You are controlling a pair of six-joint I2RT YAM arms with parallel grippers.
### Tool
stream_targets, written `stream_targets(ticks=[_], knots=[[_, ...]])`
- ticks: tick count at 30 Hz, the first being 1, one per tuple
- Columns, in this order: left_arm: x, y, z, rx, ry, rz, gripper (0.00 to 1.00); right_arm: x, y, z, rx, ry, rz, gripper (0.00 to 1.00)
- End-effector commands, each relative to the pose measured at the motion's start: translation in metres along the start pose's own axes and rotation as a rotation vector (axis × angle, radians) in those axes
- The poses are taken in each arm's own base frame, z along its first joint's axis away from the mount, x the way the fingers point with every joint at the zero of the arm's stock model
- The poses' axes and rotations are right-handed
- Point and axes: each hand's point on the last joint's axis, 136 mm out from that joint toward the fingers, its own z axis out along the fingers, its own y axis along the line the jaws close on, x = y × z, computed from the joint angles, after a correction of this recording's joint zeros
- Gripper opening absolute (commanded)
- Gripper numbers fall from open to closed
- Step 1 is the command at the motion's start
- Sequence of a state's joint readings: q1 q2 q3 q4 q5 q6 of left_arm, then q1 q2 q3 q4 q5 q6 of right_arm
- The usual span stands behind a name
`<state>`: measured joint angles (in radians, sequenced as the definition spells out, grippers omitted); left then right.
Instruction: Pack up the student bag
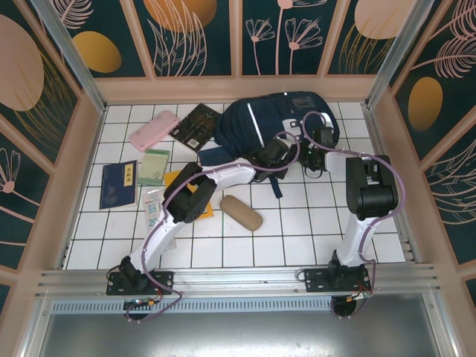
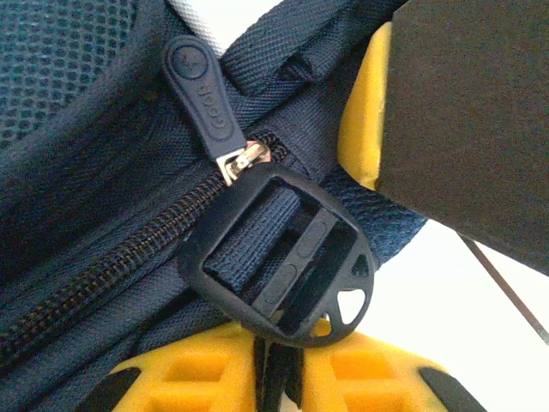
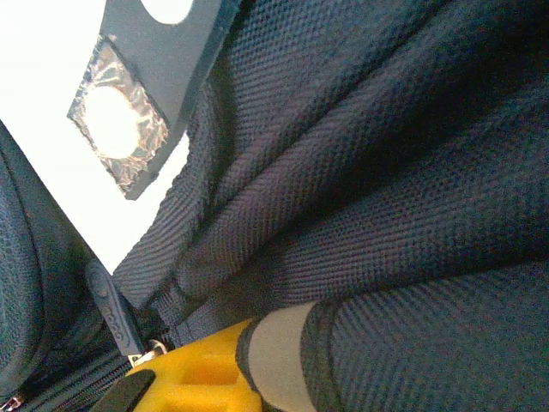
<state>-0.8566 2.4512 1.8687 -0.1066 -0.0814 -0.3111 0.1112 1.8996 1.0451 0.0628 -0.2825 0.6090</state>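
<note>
Student bag (image 1: 279,119): lies at the far middle of the tiled counter (image 1: 297,238), its near edge met by both arms.
Left pincer (image 2: 276,378): fingers drawn together, clamped on the strap (image 2: 249,236) just below the buckle (image 2: 279,262), likely to anchor the bag beside the zipper pull (image 2: 199,94).
Right pincer (image 1: 316,156): pressed into the bag's fabric opposite, probably to hold the zip line taut. Whether it grips cannot be told.
Hidden: the bag's opening, and the right fingertips buried under folds.
</note>
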Motion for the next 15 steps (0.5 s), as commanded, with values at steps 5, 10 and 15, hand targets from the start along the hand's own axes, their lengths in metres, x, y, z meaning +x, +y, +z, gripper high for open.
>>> stream_targets(ticks=[5, 10, 15], knots=[[0.037, 0.028, 0.010, -0.088, 0.106, 0.018, 0.04, 0.009, -0.010, 0.006, 0.041, 0.035, 0.013, 0.16], [0.047, 0.023, 0.011, -0.051, 0.139, 0.035, 0.19, 0.007, -0.010, 0.005, 0.039, 0.031, 0.012, 0.15], [0.067, 0.037, 0.013, -0.108, 0.185, 0.038, 0.13, 0.006, -0.009, 0.003, 0.034, 0.028, 0.013, 0.15]])
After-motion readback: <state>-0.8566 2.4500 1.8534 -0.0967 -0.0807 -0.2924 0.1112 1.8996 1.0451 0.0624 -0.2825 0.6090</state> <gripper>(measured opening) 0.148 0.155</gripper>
